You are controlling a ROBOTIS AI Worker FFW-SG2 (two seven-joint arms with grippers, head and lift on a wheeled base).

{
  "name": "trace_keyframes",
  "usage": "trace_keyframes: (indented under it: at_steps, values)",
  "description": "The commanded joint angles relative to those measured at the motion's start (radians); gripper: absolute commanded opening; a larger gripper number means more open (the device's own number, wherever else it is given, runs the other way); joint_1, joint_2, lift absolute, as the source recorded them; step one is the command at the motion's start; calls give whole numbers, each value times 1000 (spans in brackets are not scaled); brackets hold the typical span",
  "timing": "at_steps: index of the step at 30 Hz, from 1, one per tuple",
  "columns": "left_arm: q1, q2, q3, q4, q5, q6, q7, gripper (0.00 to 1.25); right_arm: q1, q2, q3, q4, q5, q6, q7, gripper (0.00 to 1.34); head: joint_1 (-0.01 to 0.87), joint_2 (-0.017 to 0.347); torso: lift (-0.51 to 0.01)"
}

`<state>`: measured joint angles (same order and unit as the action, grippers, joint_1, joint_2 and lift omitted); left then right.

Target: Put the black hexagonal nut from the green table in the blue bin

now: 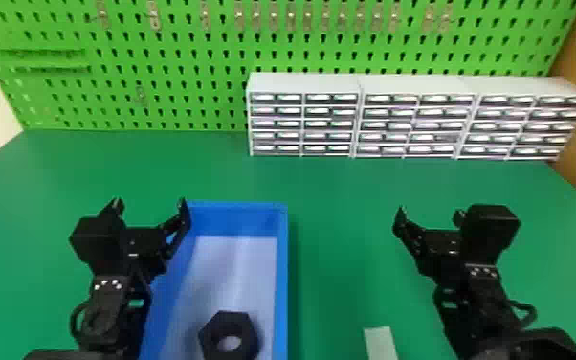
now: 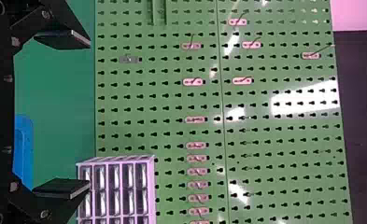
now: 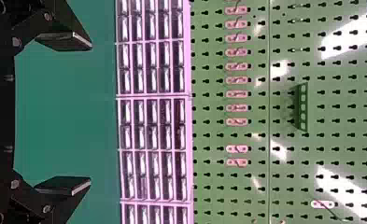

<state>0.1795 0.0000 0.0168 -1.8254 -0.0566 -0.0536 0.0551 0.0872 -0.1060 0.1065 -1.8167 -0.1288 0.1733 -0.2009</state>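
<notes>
Text, numbers, signs — none that can be read.

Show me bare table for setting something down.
The table is bare between the blue bin and the right gripper, and back to the drawers. Crowded: the bin's left side, by the left gripper, and near the pale strip.

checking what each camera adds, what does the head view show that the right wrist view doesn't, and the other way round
Head view: the black hexagonal nut inside the blue bin, and the left tool, open.
Right wrist view: a green slotted holder on the pegboard and a long panel seam.
Both: the right tool, open, the drawer cabinets, the pegboard with its metal clips, and the green table.
</notes>
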Motion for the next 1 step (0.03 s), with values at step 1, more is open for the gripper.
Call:
trace_keyframes:
  at_steps: [1]
  values:
    - [0, -3, -1, 0, 0, 0, 0, 1029, 2, 0, -2, -1, -2, 0, 0, 1072, 657, 57, -95]
